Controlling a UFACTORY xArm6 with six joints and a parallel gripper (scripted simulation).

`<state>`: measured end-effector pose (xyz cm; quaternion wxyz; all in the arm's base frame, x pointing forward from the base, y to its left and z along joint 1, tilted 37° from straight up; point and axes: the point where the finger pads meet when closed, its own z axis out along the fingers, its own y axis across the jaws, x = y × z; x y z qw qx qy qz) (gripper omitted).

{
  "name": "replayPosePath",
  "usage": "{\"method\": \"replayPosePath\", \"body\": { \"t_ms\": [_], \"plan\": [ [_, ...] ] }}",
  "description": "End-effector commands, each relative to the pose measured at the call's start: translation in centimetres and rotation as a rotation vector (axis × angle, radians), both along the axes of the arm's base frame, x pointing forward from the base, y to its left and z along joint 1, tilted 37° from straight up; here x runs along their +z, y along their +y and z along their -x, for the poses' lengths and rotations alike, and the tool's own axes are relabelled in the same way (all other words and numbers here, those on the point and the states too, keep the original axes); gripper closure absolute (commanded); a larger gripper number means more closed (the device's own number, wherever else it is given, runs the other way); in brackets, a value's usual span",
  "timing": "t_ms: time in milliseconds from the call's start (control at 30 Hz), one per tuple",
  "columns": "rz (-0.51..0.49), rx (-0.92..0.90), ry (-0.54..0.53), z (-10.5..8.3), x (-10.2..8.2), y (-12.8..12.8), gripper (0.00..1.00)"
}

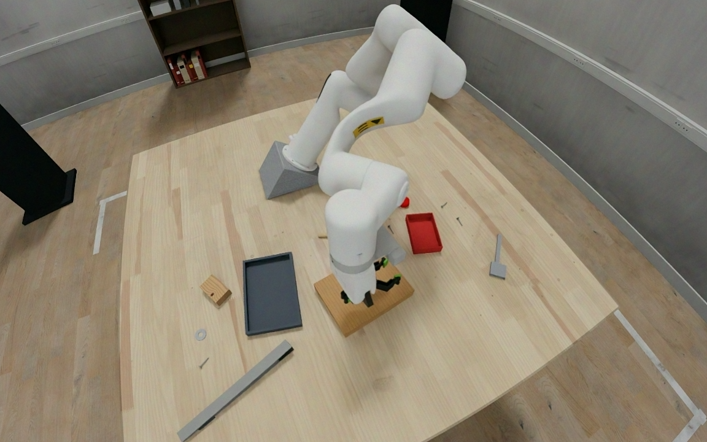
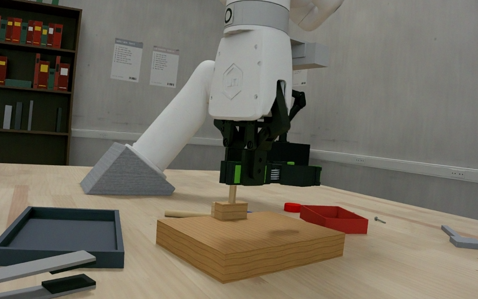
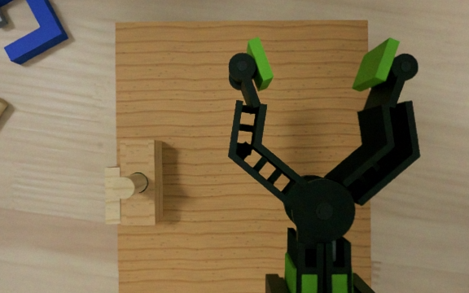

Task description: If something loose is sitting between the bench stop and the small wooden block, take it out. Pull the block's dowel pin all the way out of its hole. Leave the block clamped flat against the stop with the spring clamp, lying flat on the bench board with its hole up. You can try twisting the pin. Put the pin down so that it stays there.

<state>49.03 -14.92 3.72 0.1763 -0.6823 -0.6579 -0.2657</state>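
Note:
My gripper (image 2: 248,174) is shut on the handles of the black spring clamp with green pads (image 2: 270,172) and holds it level in the air above the bench board (image 2: 249,241). In the wrist view the clamp (image 3: 320,163) has its jaws spread wide over the board (image 3: 238,98), and they grip nothing. The small wooden block lies flat at the board's left edge with the dowel pin (image 3: 130,185) standing upright in its hole. A paler wooden piece (image 3: 112,195) adjoins the block's outer side. I see nothing loose between them. The pin (image 2: 232,194) stands beside and just below the clamp, apart from it.
A loose dowel (image 2: 185,213) and a blue L-shaped piece (image 3: 35,32) lie on the table beyond the block. A grey tray (image 1: 270,294) is left of the board and a red tray (image 1: 423,232) is behind it. A spare wood block (image 1: 215,289), a grey bar (image 1: 235,390) and a scraper (image 1: 498,258) lie around.

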Motion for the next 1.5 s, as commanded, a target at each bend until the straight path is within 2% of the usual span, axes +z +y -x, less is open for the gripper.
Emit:
{"method": "replayPosePath", "body": {
  "t_ms": [0,333,400,500,567,633,700,1467],
  "plan": [
    [0.003,-0.002,-0.004,-0.1,0.2,-0.2,0.73],
    [0.003,-0.002,-0.004,-0.1,0.2,-0.2,0.73],
    [0.003,-0.002,-0.004,0.4,-0.1,-0.5,0.73],
    [0.006,0.0,-0.005,4.0,-2.3,-2.7,0.73],
    [0.006,0.0,-0.005,4.0,-2.3,-2.7,0.73],
    [0.005,0.003,-0.007,6.9,-3.8,-3.9,0.73],
    [0.004,0.004,-0.008,8.3,-4.4,-4.4,0.73],
    [0.004,0.005,-0.008,8.4,-4.5,-4.4,0.73]
  ]
}}
